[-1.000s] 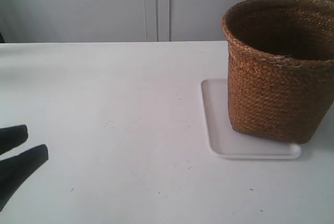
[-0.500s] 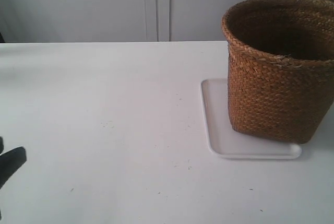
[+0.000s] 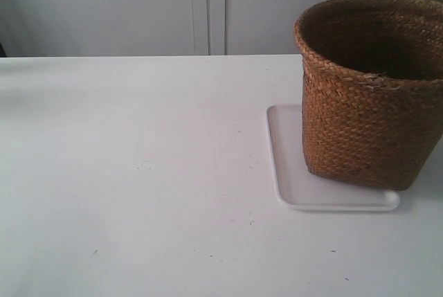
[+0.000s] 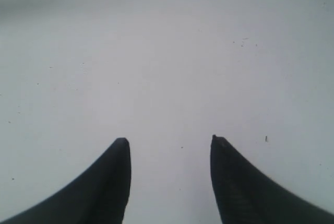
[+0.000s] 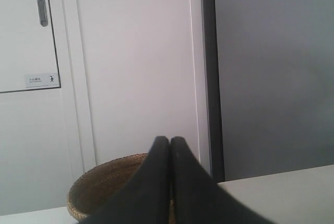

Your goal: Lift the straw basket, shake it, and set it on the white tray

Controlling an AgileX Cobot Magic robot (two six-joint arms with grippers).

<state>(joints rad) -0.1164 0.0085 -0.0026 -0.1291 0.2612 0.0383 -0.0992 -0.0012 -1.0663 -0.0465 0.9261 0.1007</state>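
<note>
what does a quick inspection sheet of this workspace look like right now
surface: white table, a few dark specks
job's things: straw basket upright on the white tray
clutter: nothing seen
hands: left hand open over bare table; right hand shut, holding nothing
cables: nothing seen
surroundings: white cabinet doors behind the table

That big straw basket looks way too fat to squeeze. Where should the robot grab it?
Probably the braided rim, coming down from above with one finger inside the wall and one outside. The straw basket stands upright on the white tray with its mouth open upward, and its body looks too wide to pinch around.
</note>
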